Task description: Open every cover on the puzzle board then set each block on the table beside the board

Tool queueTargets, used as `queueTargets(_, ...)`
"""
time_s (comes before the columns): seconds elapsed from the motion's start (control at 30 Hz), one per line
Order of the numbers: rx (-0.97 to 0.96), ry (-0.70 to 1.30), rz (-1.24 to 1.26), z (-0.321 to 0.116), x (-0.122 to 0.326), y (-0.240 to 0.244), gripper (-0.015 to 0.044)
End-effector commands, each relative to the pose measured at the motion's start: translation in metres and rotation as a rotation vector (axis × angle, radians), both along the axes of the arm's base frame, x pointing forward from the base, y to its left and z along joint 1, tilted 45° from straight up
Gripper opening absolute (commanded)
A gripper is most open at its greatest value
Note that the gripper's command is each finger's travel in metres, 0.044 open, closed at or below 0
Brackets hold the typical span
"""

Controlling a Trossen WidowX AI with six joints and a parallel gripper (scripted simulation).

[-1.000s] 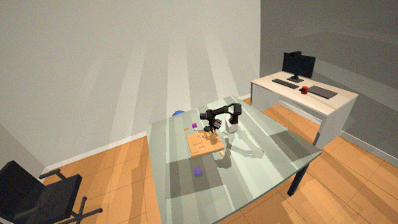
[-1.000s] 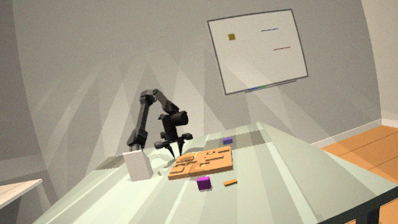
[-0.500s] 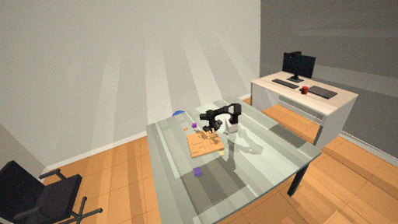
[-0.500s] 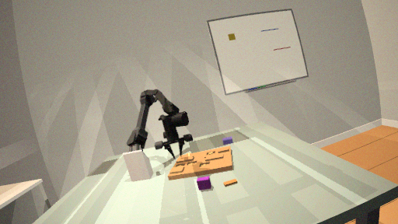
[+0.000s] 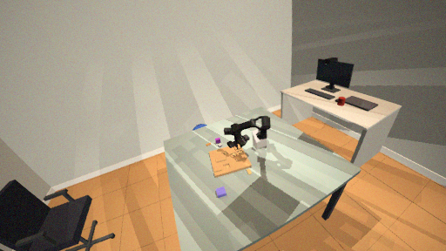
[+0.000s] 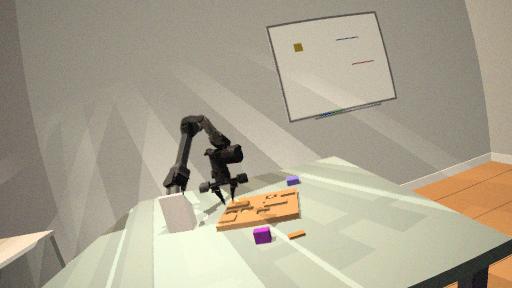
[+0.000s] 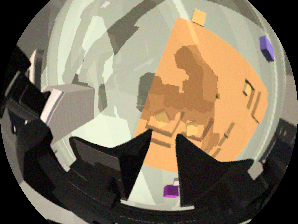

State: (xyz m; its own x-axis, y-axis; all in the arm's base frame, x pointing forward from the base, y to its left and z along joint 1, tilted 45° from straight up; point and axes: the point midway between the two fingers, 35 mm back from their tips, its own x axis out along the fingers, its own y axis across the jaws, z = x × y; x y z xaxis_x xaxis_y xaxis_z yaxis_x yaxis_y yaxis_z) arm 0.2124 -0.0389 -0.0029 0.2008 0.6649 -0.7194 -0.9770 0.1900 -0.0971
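The orange puzzle board (image 5: pixel 219 172) (image 6: pixel 285 214) (image 7: pixel 197 37) lies on the table with grooves and raised parts. My gripper (image 6: pixel 229 202) (image 7: pixel 164 135) is partly open, nothing visible between its fingertips, low over the board's arm-side edge. Two pale orange squares, one (image 7: pixel 161 118) and another (image 7: pixel 192 129), show near the fingertips; whether they are covers or blocks is unclear. A third pale piece (image 7: pixel 247 88) shows farther along. A magenta block (image 5: pixel 218 140) (image 6: pixel 262 235) (image 7: pixel 171 191) and a violet block (image 5: pixel 220 192) (image 6: pixel 292 180) (image 7: pixel 267 48) rest on the table off the board. Cover positions are too small to tell.
A small flat orange piece (image 5: pixel 208 144) (image 6: pixel 296 234) lies beside the board near the magenta block. Another small orange piece (image 5: pixel 249 171) (image 7: pixel 199 17) lies at the board's opposite side. The arm's pale base block (image 5: pixel 260 140) (image 6: pixel 178 214) (image 7: pixel 70 110) stands beside the board.
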Motion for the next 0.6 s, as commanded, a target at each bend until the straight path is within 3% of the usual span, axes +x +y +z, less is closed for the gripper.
queueTargets(0.0, -0.007, -0.037, 0.041, -0.0013, -0.0007, 0.0021, 0.0144)
queueTargets(0.57, -0.06, -0.217, 0.234, -0.0055, 0.0001, 0.0062, 0.0144)
